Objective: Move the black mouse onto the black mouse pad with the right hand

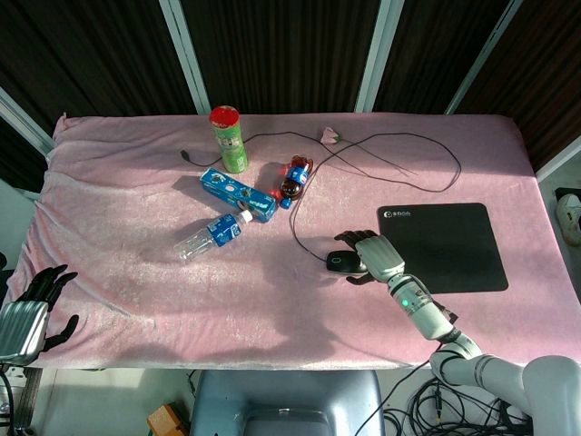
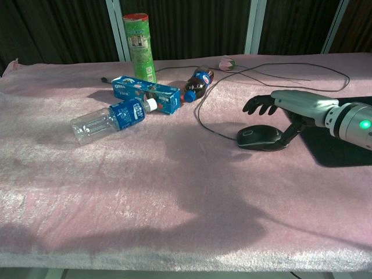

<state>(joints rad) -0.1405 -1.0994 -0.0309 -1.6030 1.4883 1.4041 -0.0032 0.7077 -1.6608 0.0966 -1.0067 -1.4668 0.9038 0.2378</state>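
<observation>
One glossy black mouse point(image 2: 260, 138), corded, sits under the right hand point(image 2: 290, 104), fingers spread, grasping nothing

The right side of the mouse point(image 1: 342, 263) is covered by the right hand point(image 1: 377, 257) in the head view. In the chest view the pad point(image 2: 343, 145) is cut off by the right edge and partly hidden behind the forearm. The left hand point(image 1: 34, 309) is cropped at the left edge of the head view and is not captured in the chest view. The print on the blue box point(image 2: 146, 94) reads 'Oreo' in the chest view.
</observation>
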